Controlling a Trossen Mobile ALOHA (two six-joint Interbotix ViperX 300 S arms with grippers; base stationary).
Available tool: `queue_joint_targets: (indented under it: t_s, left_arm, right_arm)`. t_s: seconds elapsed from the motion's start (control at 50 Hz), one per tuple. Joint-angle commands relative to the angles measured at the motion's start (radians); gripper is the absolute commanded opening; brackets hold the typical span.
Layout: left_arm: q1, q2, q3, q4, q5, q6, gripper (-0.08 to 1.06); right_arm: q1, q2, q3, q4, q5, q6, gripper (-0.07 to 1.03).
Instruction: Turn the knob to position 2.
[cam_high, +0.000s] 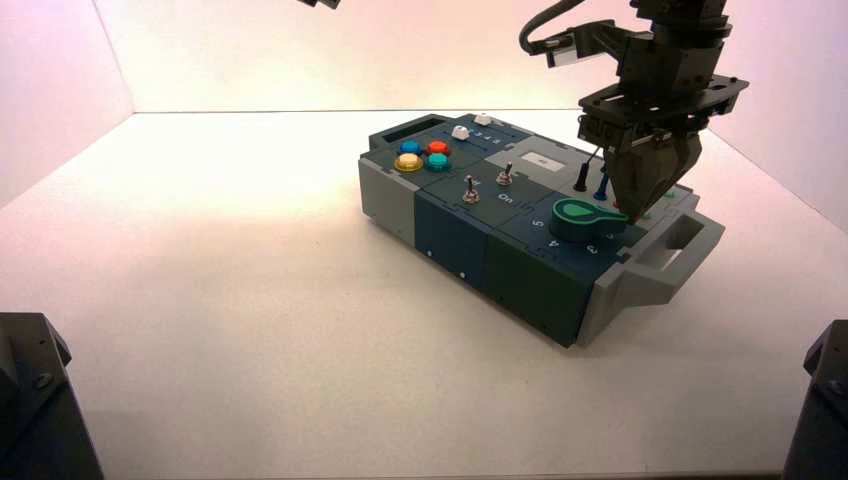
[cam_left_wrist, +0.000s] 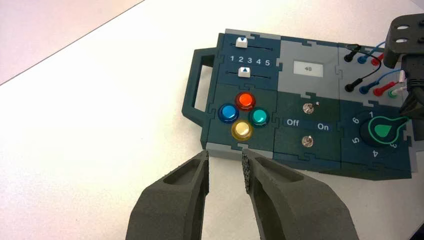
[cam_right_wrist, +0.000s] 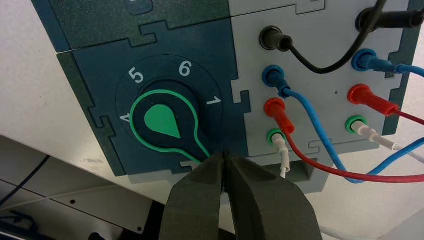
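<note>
Poking in at the pointed end of the green knob (cam_right_wrist: 162, 121), the right gripper (cam_right_wrist: 224, 154) has its jaws together, not around it. The knob sits by the box's (cam_high: 440, 222) near right corner, its tip right at the fingertips; can't tell if they touch. The 2 is hidden in every view, and the 3 is out of sight in the right wrist one. Left gripper (cam_left_wrist: 225, 152), jaws apart, hangs off the box's near side, mostly cut off up high.

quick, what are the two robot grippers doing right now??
Left gripper: open, holding nothing, away from the box.
Right gripper: closed, its tips at the green knob's pointed end.
</note>
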Motion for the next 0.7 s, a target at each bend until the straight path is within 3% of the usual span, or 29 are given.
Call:
queue_joint_targets:
  t_s: [0.02, 0.7]
  left_arm:
    - [-0.002, -0.017, -0.009, 0.002, -0.005, 0.005, 0.38]
    - [-0.002, -0.017, -0.006, 0.002, -0.003, 0.006, 0.38]
  right_arm:
    - [0.008, -0.021, -0.008, 0.006, -0.002, -0.005, -0.02]
    - [0.009, -0.028, -0.009, 0.002, 0.002, -0.003, -0.02]
